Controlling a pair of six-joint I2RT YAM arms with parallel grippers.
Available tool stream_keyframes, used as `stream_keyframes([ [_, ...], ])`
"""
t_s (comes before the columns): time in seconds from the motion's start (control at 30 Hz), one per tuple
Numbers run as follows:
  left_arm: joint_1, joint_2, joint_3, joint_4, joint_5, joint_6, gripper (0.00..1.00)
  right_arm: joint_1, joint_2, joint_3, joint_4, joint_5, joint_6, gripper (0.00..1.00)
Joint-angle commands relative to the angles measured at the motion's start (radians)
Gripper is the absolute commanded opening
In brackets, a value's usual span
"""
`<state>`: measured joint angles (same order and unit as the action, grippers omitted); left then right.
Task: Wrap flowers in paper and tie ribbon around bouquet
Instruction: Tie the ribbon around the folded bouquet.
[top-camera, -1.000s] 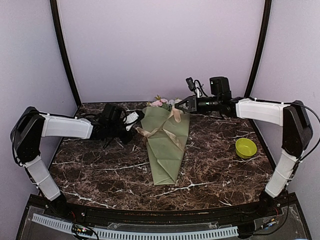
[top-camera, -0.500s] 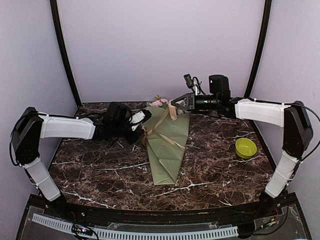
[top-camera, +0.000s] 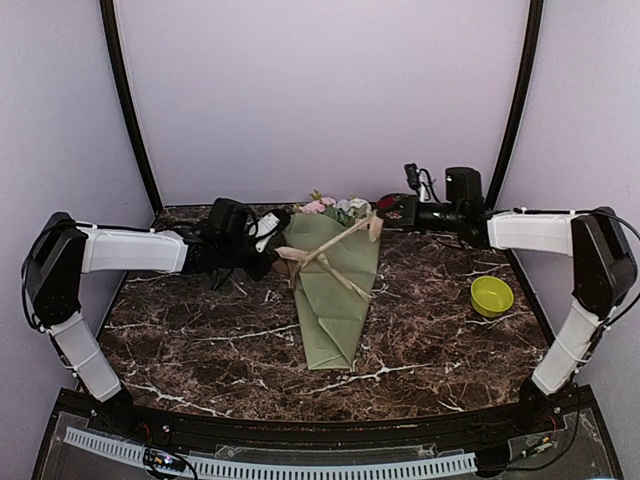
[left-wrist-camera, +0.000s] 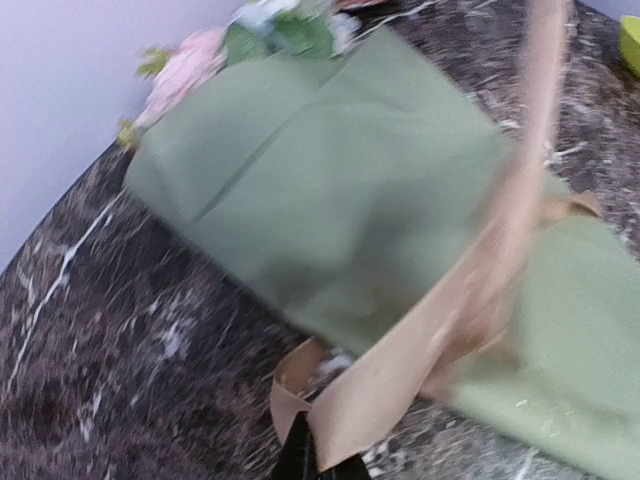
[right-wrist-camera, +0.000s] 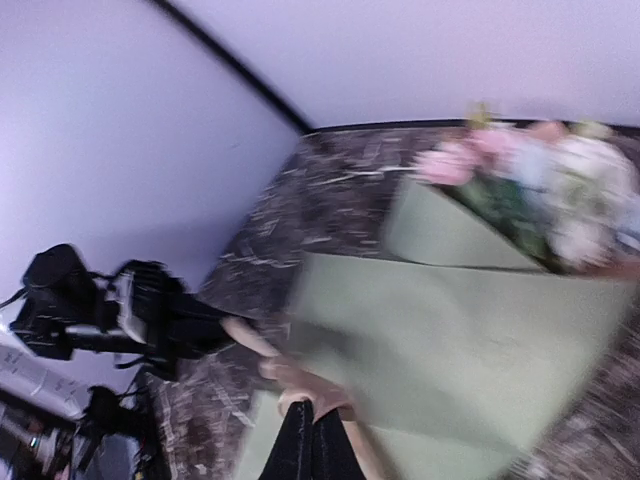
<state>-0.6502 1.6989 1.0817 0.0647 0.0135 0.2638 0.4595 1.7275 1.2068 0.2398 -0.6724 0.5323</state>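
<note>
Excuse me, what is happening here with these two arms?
Two arms are tying a ribbon around a bouquet lying on the table. The left pincer is shut on one ribbon end beside the bouquet, the right pincer on the other near the flowers. The ribbon crosses over the paper; no finished bow shows.

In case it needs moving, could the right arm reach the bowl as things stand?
Probably yes: the bowl lies in the open on that arm's side. But the right gripper is shut on the ribbon.
</note>
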Motion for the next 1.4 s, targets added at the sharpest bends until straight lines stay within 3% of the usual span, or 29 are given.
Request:
stream_keyframes([
  [0.0, 0.178, -0.001, -0.079, -0.085, -0.064, -0.249, 0.0, -0.343, -0.092, -0.325, 0.094, 0.179, 0.131, 0.0],
  [0.13, 0.32, -0.031, -0.214, -0.111, 0.025, -0.419, 0.0, -0.563, -0.167, -0.549, 0.084, 0.216, 0.108, 0.0],
  [0.3, 0.472, -0.076, -0.378, -0.05, 0.13, -0.53, 0.0, -0.698, -0.202, -0.666, 0.11, 0.243, 0.095, 0.0],
  [0.57, 0.514, -0.083, -0.359, -0.053, 0.186, -0.528, 0.0, -0.702, -0.159, -0.622, 0.137, 0.181, 0.115, 0.0],
  [1.23, 0.546, -0.138, -0.365, -0.065, 0.101, -0.525, 0.0, -0.713, -0.269, -0.575, -0.014, 0.248, 0.023, 0.0],
  [1.37, 0.535, -0.164, -0.366, -0.028, 0.172, -0.514, 0.0, -0.639, -0.288, -0.513, -0.094, 0.209, -0.026, 0.0],
])
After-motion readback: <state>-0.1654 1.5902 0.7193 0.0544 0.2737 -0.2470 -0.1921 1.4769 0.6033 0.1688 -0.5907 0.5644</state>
